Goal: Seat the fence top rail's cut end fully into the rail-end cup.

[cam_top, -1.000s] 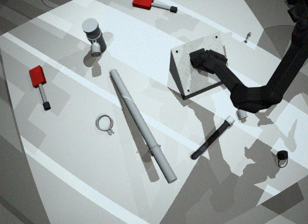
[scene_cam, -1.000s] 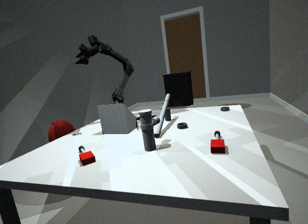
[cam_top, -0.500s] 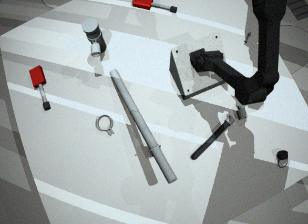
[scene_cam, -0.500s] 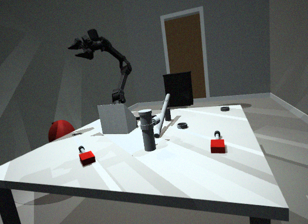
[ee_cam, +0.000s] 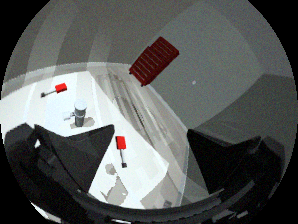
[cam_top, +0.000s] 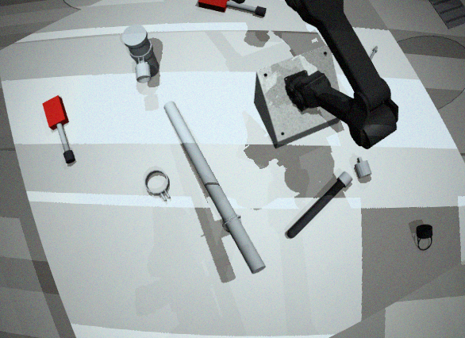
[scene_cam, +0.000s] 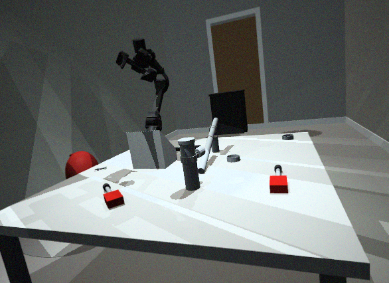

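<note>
High above the table (scene_cam: 232,216), jaws apart and holding nothing, well off the rail (cam_top: 214,187).

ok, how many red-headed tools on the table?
2. One red-headed tool lies near the left edge in the top view; the other lies at the far edge beside the arm. None looks hidden, though the arm covers some table.

walls: dark grey (scene_cam: 83,40) | door: brown, pale frame (scene_cam: 236,67) | floor: grey (scene_cam: 362,150) | furniture: white table (scene_cam: 232,216), black bin (scene_cam: 229,111) | light: slanted bands
</note>
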`<move>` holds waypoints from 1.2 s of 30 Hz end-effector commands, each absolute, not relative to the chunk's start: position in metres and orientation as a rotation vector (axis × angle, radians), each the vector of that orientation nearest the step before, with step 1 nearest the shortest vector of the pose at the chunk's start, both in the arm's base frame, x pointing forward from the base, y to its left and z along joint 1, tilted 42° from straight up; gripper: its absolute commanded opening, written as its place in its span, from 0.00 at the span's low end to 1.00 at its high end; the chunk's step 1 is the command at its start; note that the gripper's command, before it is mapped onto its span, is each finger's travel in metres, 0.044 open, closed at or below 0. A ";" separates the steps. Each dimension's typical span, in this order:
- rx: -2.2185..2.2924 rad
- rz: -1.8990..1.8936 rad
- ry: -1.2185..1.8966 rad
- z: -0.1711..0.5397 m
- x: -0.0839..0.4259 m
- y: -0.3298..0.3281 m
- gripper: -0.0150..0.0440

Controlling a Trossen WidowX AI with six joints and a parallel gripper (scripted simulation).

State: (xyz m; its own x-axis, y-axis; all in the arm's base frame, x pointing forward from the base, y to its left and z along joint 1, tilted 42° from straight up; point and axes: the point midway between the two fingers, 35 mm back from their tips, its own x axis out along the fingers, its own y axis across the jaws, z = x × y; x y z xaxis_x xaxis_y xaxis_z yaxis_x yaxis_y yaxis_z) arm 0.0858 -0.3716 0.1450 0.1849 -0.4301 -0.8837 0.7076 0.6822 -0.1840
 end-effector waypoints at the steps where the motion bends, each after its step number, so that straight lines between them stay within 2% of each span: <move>1: 0.348 -0.648 1.083 0.122 0.136 -0.347 1.00; 11: 0.526 -0.140 1.012 0.078 0.257 -0.232 1.00; 20: 0.720 0.258 1.034 0.058 0.304 -0.109 1.00; 27: 0.646 0.304 1.018 0.053 0.307 -0.113 1.00; 36: -0.005 0.607 0.852 0.003 0.325 -0.163 1.00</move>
State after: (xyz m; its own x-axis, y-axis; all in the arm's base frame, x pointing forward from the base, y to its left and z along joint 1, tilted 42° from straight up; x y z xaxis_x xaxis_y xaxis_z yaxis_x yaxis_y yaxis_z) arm 0.3190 -0.1431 0.0250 0.5031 0.5090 -0.6984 -0.3023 0.8607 0.4096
